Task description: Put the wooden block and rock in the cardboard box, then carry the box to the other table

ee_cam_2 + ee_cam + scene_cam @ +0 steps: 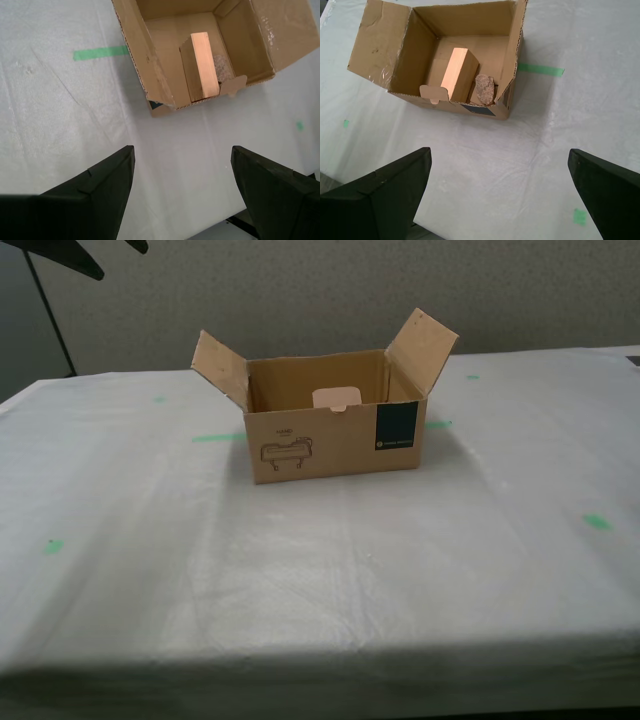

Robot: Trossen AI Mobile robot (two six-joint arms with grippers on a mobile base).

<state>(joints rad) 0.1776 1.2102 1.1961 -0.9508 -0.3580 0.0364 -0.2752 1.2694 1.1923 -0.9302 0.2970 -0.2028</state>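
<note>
Box: brown corrugated cardboard box (335, 435) with its side flaps up sits on the white-clothed table (320, 570), beside a green tape strip (218, 437) toward the exterior view's left. That view shows only its front and a pale tab (337, 398). Wrist views show the contents: pale tan wooden block (456, 75) with the small pinkish-grey rock (484, 89) just beside it. My first gripper (500, 192) and my second gripper (182, 187) hang above the cloth, fingers spread wide, holding nothing.
</note>
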